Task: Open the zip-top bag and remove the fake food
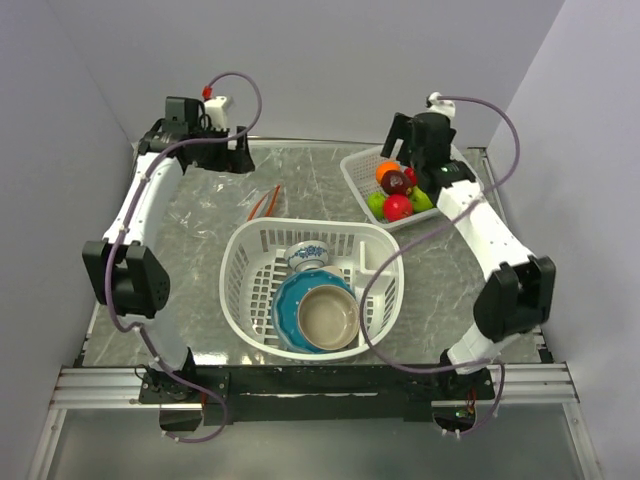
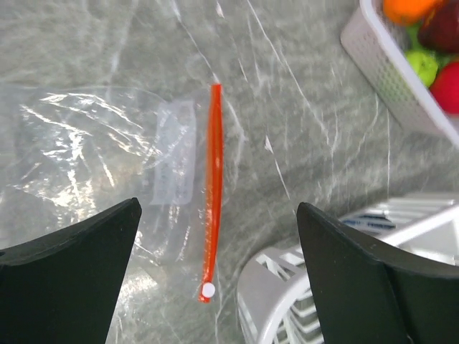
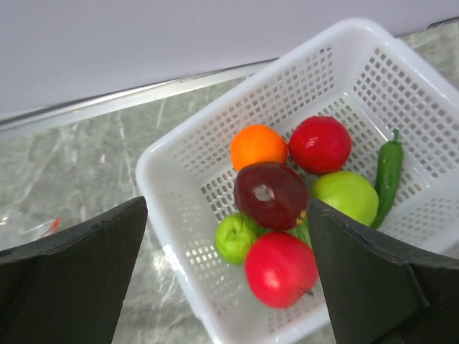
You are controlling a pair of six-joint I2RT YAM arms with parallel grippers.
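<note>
The clear zip-top bag (image 2: 93,150) lies flat and looks empty on the marble table, its red-orange zip strip (image 2: 213,186) running down the middle of the left wrist view; the strip also shows in the top view (image 1: 263,201). My left gripper (image 2: 215,236) hangs open above the strip, holding nothing. The fake food (image 3: 283,208), red, green, orange and maroon pieces plus a green chilli, sits in a small white mesh tray (image 3: 179,186) at the back right (image 1: 362,172). My right gripper (image 3: 226,236) is open above the tray, empty.
A large white laundry-style basket (image 1: 245,250) stands mid-table, holding a blue plate with a tan bowl (image 1: 327,315) and a small patterned bowl (image 1: 308,256). Its rim shows at the lower right of the left wrist view (image 2: 272,287). Grey walls close the back and sides.
</note>
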